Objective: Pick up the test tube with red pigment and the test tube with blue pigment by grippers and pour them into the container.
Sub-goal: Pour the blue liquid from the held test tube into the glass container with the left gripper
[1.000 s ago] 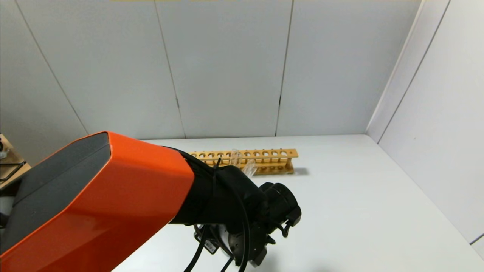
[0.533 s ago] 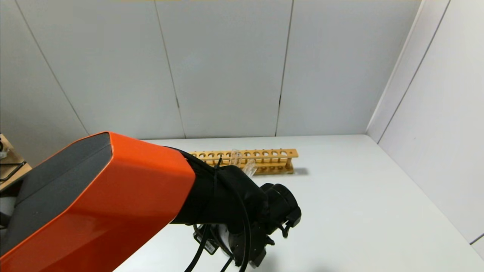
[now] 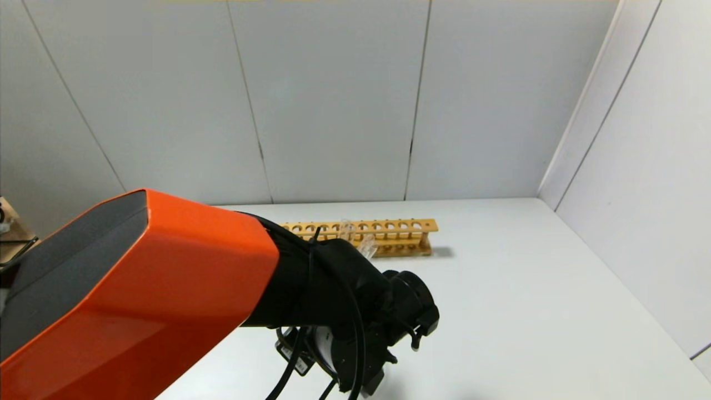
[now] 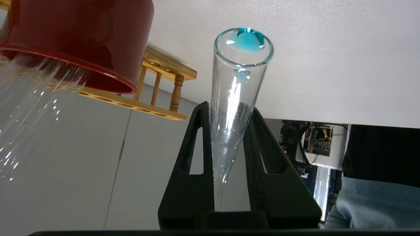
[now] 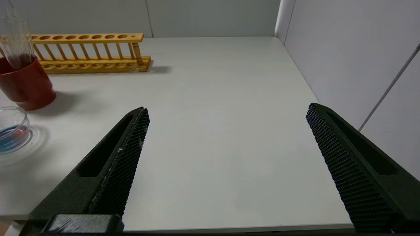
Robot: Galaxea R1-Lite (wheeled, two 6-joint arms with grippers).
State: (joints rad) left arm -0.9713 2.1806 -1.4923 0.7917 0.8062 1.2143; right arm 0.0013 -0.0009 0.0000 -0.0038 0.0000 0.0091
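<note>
- The test tube with blue pigment [image 4: 241, 95] sits clamped between the two black fingers [image 4: 197, 147] of the left gripper [image 4: 226, 131], gripped by its rounded lower part, its open mouth pointing away from the claw toward the white table [image 4: 328, 59].
- A blob of teal liquid clings at the tube's rim, and a smaller drop lies just inside the glass below it.
- In the head view the left arm [image 3: 144, 300], orange with a black wrist, reaches forward over the near-left part of the table [image 3: 527, 311], wrist turned over and down; the claw itself is hidden under it there.
- The container [image 5: 11, 132], a low clear beaker, stands at the near left of the table and holds blue liquid with a reddish tinge.
- Just beyond it stands a dark red cup [image 5: 26, 87] with clear tubes [image 5: 16, 39] upright in it, and behind that the wooden rack [image 5: 88, 52] runs along the far side.
- The right gripper [image 5: 226, 157] hovers over the near edge of the table, its fingers spread wide with nothing between them, well apart from the beaker.
- The red-pigment tube cannot be picked out among the tubes.
</note>
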